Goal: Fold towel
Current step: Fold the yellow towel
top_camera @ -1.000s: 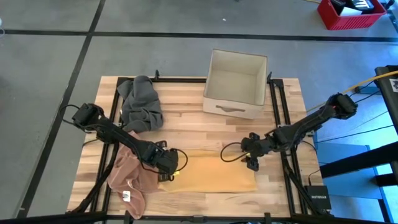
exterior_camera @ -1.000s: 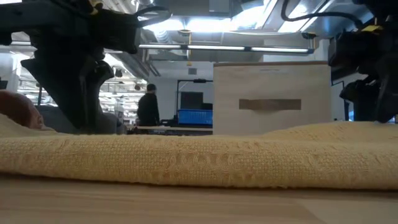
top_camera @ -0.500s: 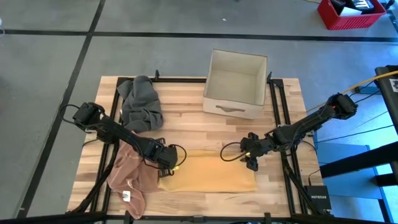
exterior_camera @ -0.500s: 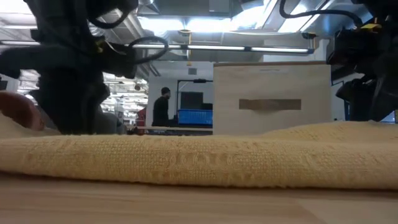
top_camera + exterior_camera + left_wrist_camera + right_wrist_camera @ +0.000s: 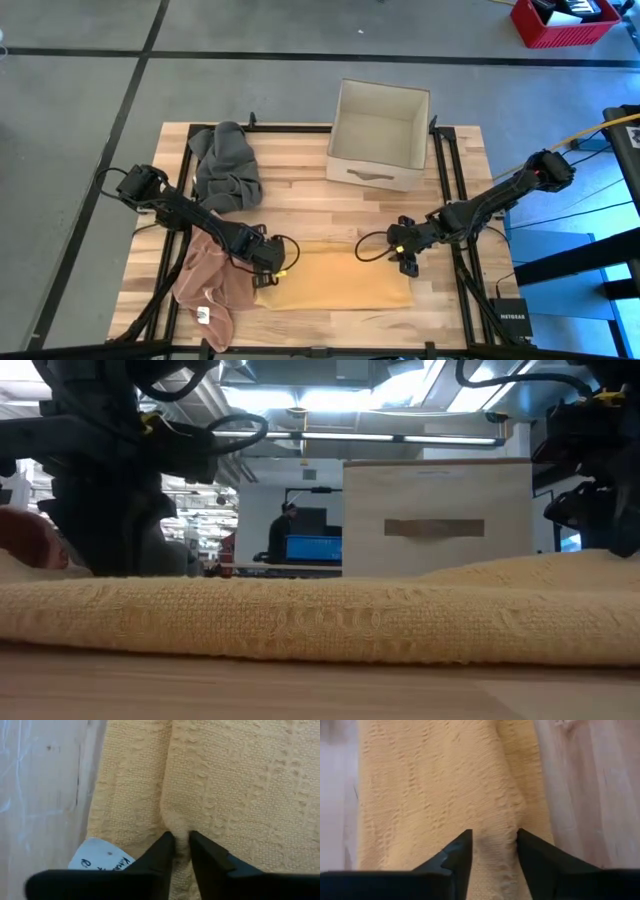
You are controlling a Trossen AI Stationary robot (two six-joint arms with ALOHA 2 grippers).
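Both jaws have narrowed: left gripper (image 5: pixel 181 839) pinches yellow towel (image 5: pixel 340 280) at nine o'clock, right gripper (image 5: pixel 492 836) closing at three (lift looks imminent).

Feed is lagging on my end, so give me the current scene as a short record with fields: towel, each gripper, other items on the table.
towel: yellow towel, flat along the table's near edge
left gripper: at the towel's left end, fingers nearly together, pinching a ridge of cloth
right gripper: at the towel's right end, fingers apart astride a raised fold
other items: grey cloth, pink cloth, open box
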